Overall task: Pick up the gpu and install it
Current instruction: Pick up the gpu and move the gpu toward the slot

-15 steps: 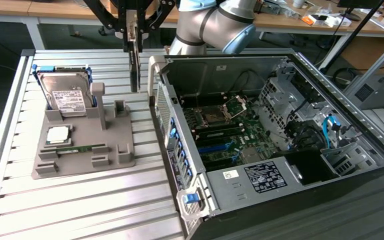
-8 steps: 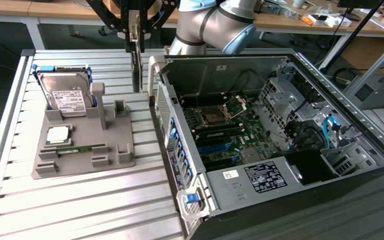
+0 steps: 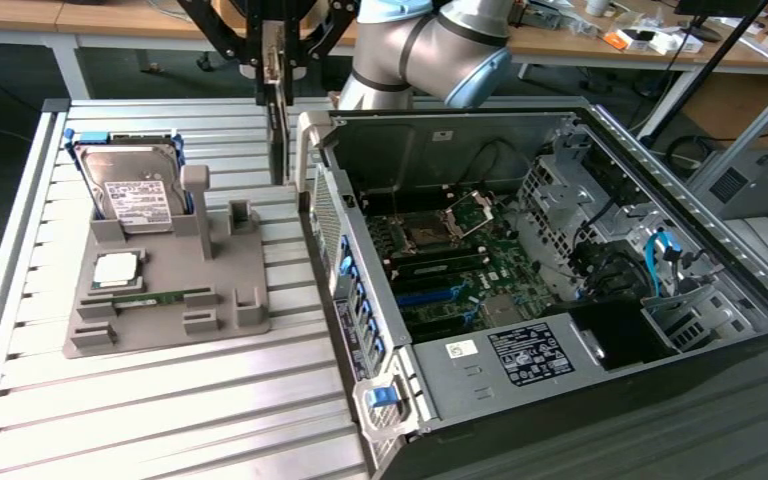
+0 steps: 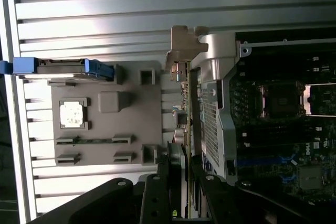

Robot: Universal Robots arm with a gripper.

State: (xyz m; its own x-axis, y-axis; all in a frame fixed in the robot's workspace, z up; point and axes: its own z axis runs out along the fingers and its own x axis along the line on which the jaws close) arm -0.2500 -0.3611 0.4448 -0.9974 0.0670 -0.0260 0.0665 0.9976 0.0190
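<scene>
On the exterior view's left, a hard drive (image 3: 137, 195) stands in a grey holder (image 3: 231, 285) on the worktop (image 3: 157, 410). Beside it, the jaws are clamped on the gpu (image 3: 277, 130), which hangs upright just outside the open computer case (image 3: 411, 150).

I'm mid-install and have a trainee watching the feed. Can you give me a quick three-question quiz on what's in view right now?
1. True or false: the gpu is already seated on the motherboard.
2. What stands on edge in the grey fixture? A hard drive; B fan; C power supply.
3. Fill in: next to the CPU in the fixture lies a green ___.

Key
1. False: it hangs from the gripper, outside the open computer case.
2. A.
3. memory stick.
</scene>
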